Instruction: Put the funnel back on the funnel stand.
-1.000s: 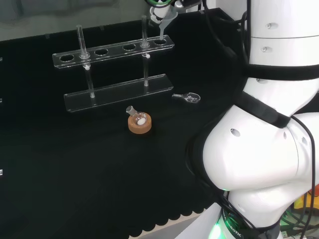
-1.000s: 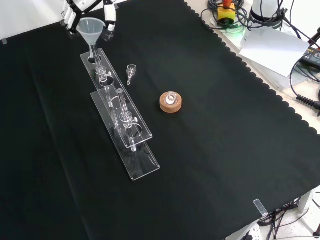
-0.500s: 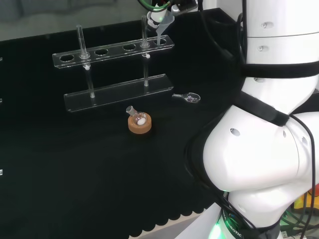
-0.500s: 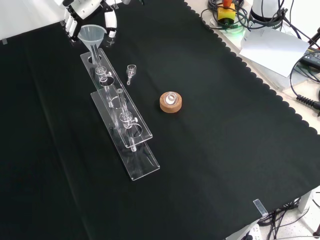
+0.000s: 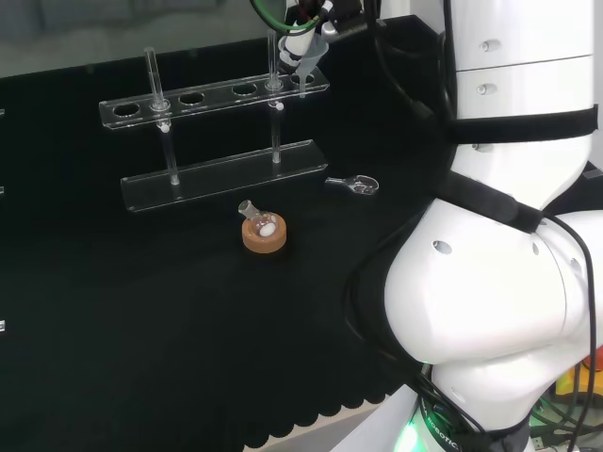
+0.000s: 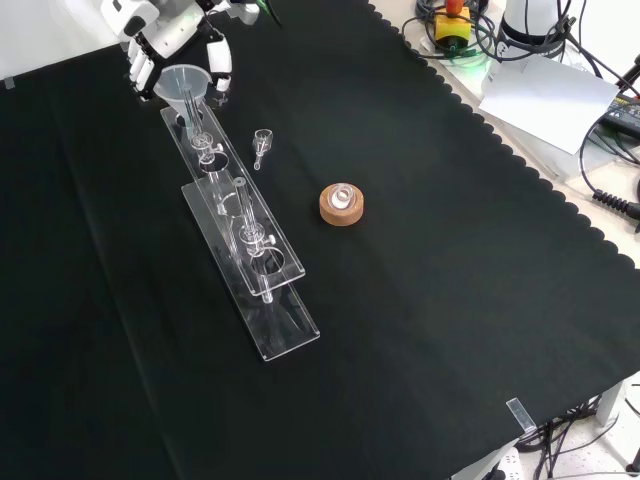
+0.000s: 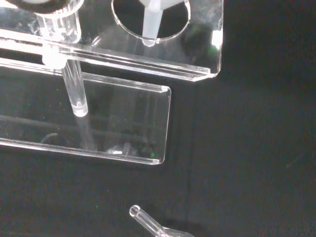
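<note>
Hand (image 6: 170,40) grasps the clear funnel (image 6: 183,85) by its cone, fingers curled round it, stem (image 7: 150,27) reaching into the end hole of the acrylic funnel stand (image 6: 240,235), far end in the front view.

The hand (image 6: 170,40) is cut off by the top edge in the front view, so only part of its palm and its fingers (image 6: 217,62) around the funnel (image 6: 184,84) show. In the wrist view the funnel's cone runs out of frame, leaving its stem (image 7: 151,24) in a hole of the funnel stand (image 7: 197,69). Whether the stem passes fully through cannot be told. A small glass piece (image 7: 148,223) is cropped at the picture's edge.
</note>
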Robot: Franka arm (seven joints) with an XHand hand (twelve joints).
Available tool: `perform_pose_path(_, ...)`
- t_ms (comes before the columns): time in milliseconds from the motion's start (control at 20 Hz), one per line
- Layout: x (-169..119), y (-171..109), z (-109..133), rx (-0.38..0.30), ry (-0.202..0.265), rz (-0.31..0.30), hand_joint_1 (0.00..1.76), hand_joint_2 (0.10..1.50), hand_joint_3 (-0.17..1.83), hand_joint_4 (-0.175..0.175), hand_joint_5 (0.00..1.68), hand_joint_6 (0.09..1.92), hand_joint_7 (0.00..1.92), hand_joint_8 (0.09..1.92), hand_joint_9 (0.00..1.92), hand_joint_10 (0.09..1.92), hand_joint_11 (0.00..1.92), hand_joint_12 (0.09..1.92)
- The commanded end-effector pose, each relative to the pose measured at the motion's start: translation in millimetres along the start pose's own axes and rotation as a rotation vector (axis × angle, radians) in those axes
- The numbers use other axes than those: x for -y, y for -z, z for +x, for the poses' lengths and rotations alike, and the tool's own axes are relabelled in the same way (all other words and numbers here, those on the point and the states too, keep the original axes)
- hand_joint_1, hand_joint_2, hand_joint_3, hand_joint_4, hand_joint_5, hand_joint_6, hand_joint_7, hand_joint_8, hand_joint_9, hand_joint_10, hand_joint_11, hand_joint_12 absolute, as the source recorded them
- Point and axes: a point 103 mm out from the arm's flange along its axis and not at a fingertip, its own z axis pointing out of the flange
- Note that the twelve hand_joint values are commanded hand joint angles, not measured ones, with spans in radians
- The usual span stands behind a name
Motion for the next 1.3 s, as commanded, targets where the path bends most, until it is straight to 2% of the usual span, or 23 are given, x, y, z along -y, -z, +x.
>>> perform_pose_path(50,-7,-10,0,0.002,0.002,0.036,0.72,0.73,0.55,-0.058,0.33,0.42,0.22,0.74,0.61,0.62,0.46,1.33)
perform_pose_path(100,-6,-10,0,-0.002,0.004,0.041,0.72,0.73,0.55,-0.056,0.30,0.34,0.13,0.71,0.50,0.64,0.39,1.37)
perform_pose_path(150,-5,-11,0,-0.005,0.004,0.043,0.70,0.72,0.54,-0.055,0.25,0.26,0.07,0.59,0.35,0.65,0.29,1.41)
perform_pose_path(200,-4,-11,0,-0.006,0.002,0.045,0.69,0.71,0.52,-0.052,0.19,0.18,0.03,0.38,0.20,0.67,0.19,1.45)
perform_pose_path(300,-1,-11,-1,-0.013,0.000,0.040,0.66,0.70,0.49,-0.046,0.08,0.09,0.01,0.11,0.05,0.56,0.06,1.47)
perform_pose_path(500,12,-8,-1,-0.017,0.000,0.014,0.64,0.71,0.44,-0.040,0.01,0.09,0.00,0.09,0.00,0.30,0.00,1.41)
perform_pose_path(700,38,3,-3,-0.016,-0.006,-0.049,0.63,0.71,0.41,-0.039,0.00,0.09,0.00,0.09,0.00,0.27,0.00,1.39)
perform_pose_path(1000,95,19,-7,-0.021,-0.046,-0.154,0.62,0.73,0.38,-0.044,0.05,0.09,0.00,0.09,0.00,0.52,0.00,1.45)
perform_pose_path(1300,149,13,-6,-0.054,-0.085,-0.206,0.61,0.74,0.38,-0.049,0.11,0.09,0.07,0.09,0.02,0.78,0.01,1.54)
